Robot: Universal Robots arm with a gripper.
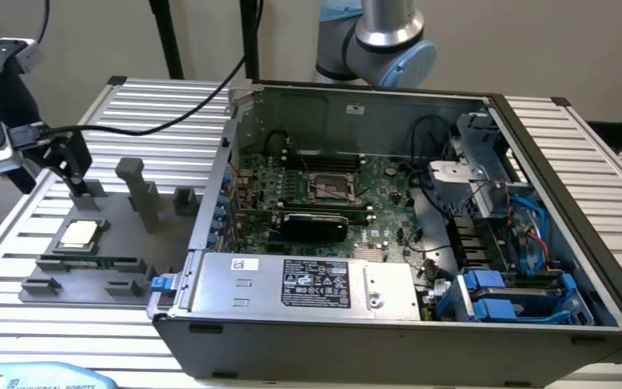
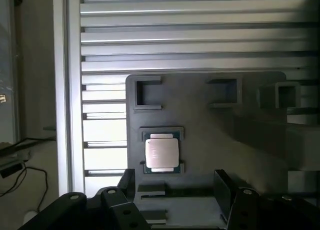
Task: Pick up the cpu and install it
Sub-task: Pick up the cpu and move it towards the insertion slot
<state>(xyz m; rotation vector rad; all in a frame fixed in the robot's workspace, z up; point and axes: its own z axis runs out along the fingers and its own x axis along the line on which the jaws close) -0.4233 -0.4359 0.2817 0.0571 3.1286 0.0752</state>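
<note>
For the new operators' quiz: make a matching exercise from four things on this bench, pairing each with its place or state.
Things:
1 chip
2 memory stick
3 gripper
4 socket

Places or states:
A inside the computer case
B open, holding nothing, over the grey fixture
C green, lying lengthwise on the fixture
D silvery, seated in the fixture's square recess

Pairs: 1-D; 2-C; 3-B; 4-A

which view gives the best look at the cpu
The wrist view: the cpu is close, its metal top seen face-on in the grey fixture. The exterior view shows it farther off and at a slant, at that view's left, left of the computer case.
</note>
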